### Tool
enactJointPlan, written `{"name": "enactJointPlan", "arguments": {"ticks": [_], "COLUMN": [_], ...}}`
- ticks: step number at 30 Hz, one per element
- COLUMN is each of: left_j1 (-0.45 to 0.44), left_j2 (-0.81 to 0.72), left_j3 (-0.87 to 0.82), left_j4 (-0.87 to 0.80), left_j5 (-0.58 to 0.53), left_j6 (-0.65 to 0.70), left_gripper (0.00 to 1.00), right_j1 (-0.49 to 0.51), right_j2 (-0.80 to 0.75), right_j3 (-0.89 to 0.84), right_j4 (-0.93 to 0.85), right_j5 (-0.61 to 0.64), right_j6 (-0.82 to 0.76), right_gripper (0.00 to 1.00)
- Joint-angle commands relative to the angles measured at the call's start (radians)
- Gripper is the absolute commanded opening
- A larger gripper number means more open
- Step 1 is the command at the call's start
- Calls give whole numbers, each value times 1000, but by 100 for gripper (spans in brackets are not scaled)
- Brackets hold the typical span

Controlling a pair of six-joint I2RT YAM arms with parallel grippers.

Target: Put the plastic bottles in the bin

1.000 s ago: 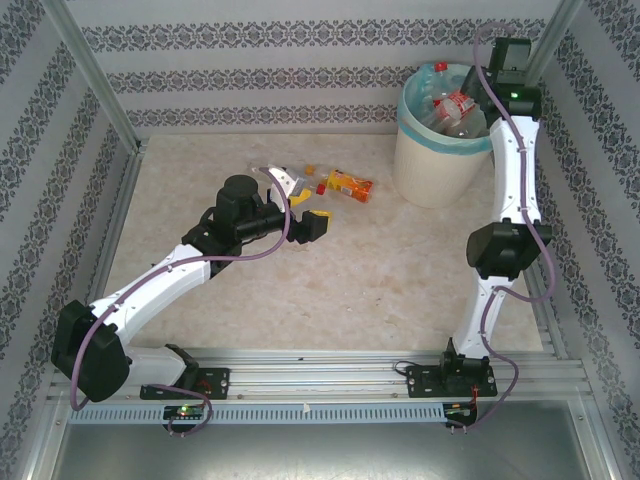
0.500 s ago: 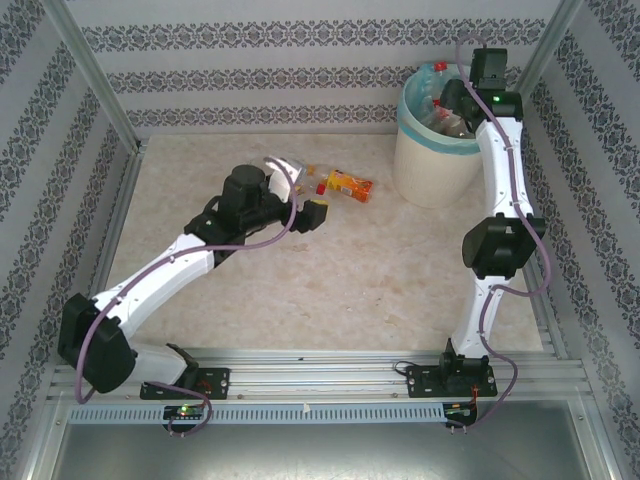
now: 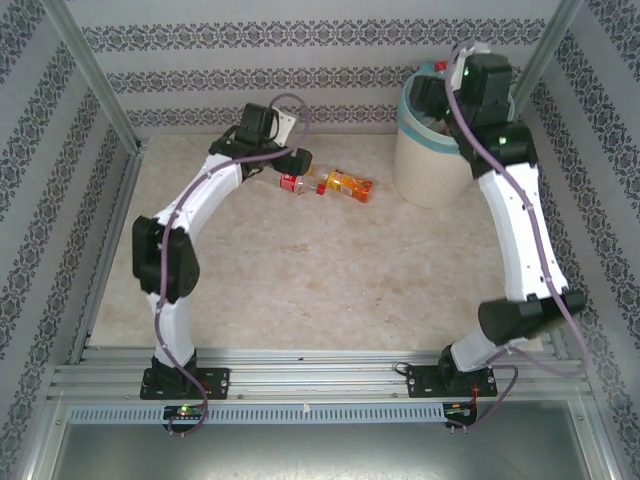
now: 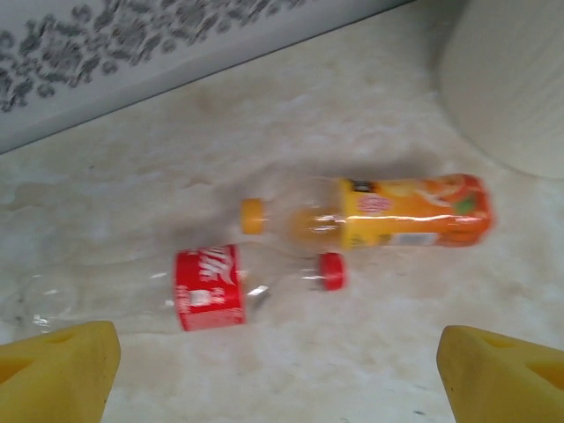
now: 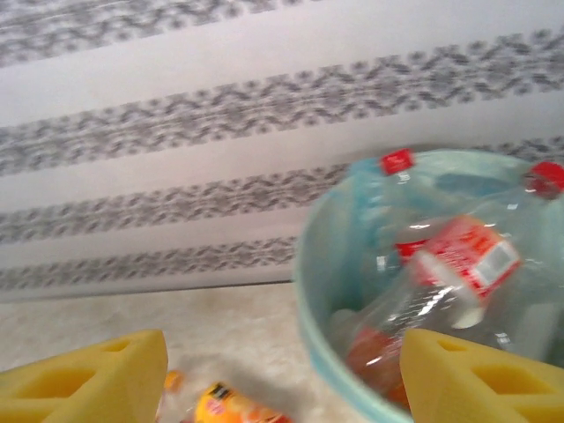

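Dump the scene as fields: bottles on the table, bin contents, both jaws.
table bottles: two, lying on their sides, close together
bottle 1: red-label bottle, red cap
bottle 2: orange-label bottle, yellow cap
container: bin, far right of the table, blue-green liner
bin contents: several clear bottles, red labels and caps
left jaws: open, empty, facing the two table bottles
right jaws: open, empty, at the bin
left to do: both table bottles

Lab test cell: aluminium rail [image 3: 320, 372], wallpapered panels [image 3: 300, 40].
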Motion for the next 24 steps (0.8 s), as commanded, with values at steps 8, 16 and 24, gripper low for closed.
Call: {"name": "enactJointPlan", "arguments": {"ticks": [8,16,24], "left_j1": [96,131,131], "left_j2": [569,636,599], "left_j3": [774,755,708], "left_j4": [-409,-386,-563], "left_j5": [55,118,127], "left_j6": [68,-13,-46], "left_gripper": [92,89,85], "right_j1": [143,170,209], "right_j2": [-111,-138,-128], "right_j3": [-281,-323,-334], "right_j4": [131,130,135], "right_j5": [6,28,35], "right_j6": [-72,-78,-68], "right_gripper": [70,71,71]}}
